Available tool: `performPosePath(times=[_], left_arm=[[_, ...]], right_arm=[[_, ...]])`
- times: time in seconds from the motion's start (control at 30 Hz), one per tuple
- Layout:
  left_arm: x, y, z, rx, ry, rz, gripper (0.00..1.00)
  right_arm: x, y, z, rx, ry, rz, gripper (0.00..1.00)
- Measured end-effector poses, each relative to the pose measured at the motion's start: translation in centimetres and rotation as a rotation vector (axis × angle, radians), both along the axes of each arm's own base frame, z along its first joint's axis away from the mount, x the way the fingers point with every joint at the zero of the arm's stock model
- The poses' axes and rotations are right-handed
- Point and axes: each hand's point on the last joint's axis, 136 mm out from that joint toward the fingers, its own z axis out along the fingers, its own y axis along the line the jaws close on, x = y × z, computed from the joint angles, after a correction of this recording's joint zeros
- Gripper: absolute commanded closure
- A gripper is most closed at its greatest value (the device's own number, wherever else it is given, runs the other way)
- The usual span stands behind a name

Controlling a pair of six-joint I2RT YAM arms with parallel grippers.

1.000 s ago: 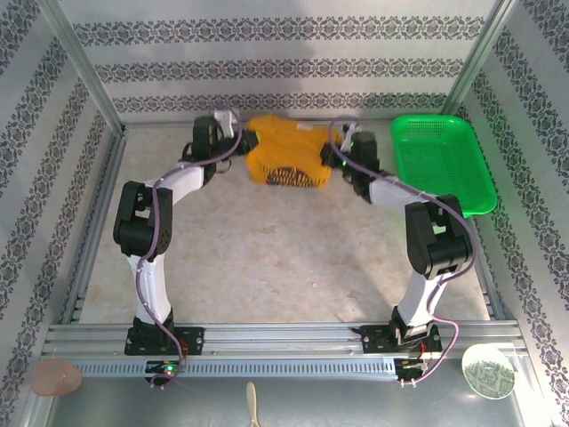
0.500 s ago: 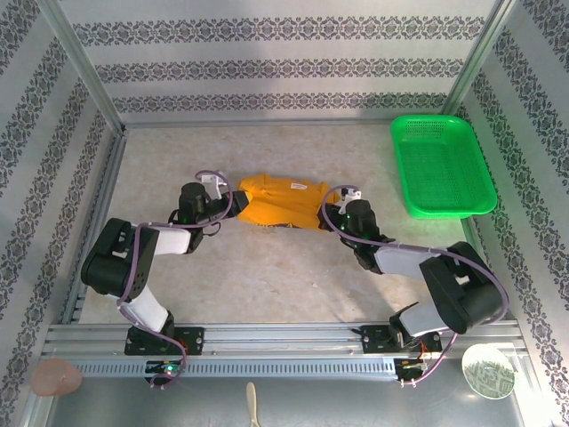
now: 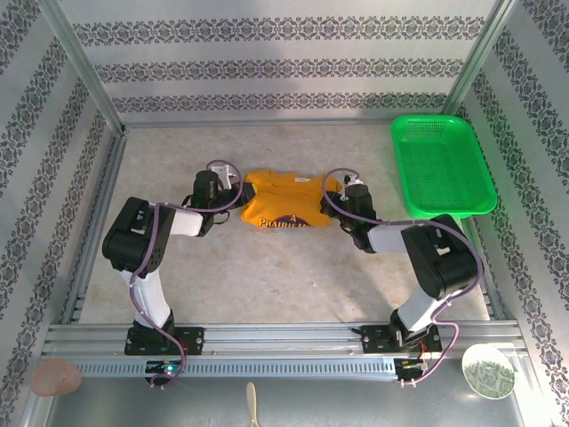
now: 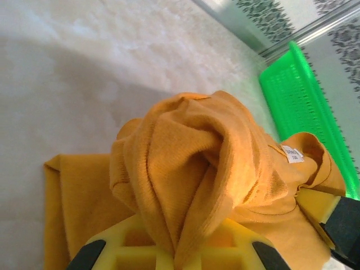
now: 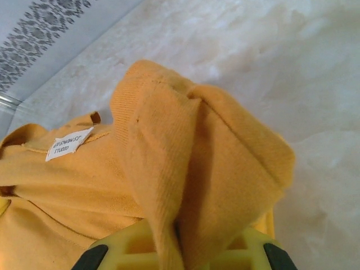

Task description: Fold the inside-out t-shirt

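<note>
Top external view: the mustard-orange short-sleeved cotton t-shirt (image 3: pixel 286 203) lies bunched on the pale desk (image 3: pixel 267 276), just toward 12 o'clock of centre, with its navy print up. The left gripper (image 3: pixel 229 191) is clamped on its 9 o'clock edge and the right gripper (image 3: pixel 340 191) on its 3 o'clock edge. A small white label (image 5: pixel 68 147) shows. The green plastic basket (image 3: pixel 442 165) stands apart at 2 o'clock.
</note>
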Motion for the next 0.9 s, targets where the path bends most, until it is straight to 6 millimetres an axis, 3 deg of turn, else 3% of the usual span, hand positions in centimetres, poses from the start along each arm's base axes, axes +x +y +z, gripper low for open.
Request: performPosePath(times=[0.1, 0.17, 0.2, 0.27, 0.33, 0.4, 0.53, 0.63, 0.7, 0.8, 0.9], left_arm=[[0.2, 0.3, -1.6, 0.024, 0.039, 0.020, 1.00], [0.2, 0.6, -2.4, 0.038, 0.060, 0.036, 1.00], [0.2, 0.8, -2.7, 0.045, 0.066, 0.046, 1.00], [0.4, 1.1, -3.1, 0.058, 0.080, 0.064, 0.91], [0.8, 1.3, -3.6, 0.073, 0.094, 0.079, 0.73], [1.3, 1.4, -4.0, 0.085, 0.108, 0.086, 0.53], [2.0, 1.7, -3.1, 0.100, 0.101, 0.097, 0.27], [1.9, 2.4, -2.0, 0.120, 0.106, 0.112, 0.18], [1.6, 2.8, -0.1, 0.125, 0.090, 0.119, 0.16], [1.1, 2.9, 4.2, 0.106, 0.028, 0.120, 0.14], [0.4, 2.0, 7.9, 0.062, -0.032, 0.105, 0.14]], right_arm=[[0.7, 0.2, -1.5, 0.001, 0.043, 0.001, 0.96], [1.2, 0.5, -2.1, 0.005, 0.066, 0.001, 0.87], [1.5, 0.7, -2.3, 0.008, 0.076, 0.000, 0.78], [2.2, 0.7, -2.8, 0.017, 0.099, -0.008, 0.58], [2.7, 0.3, -3.2, 0.021, 0.120, -0.024, 0.48], [2.8, -0.4, -3.4, 0.026, 0.140, -0.039, 0.44], [2.3, -2.1, -1.8, 0.034, 0.144, -0.072, 0.46], [1.5, -3.3, 1.8, 0.049, 0.099, -0.087, 0.56], [1.1, -3.4, 5.3, 0.074, 0.039, -0.077, 0.63], [0.1, -2.2, 8.9, 0.106, -0.027, -0.027, 0.75], [-0.9, -0.2, 9.3, 0.130, -0.021, 0.034, 0.80]])
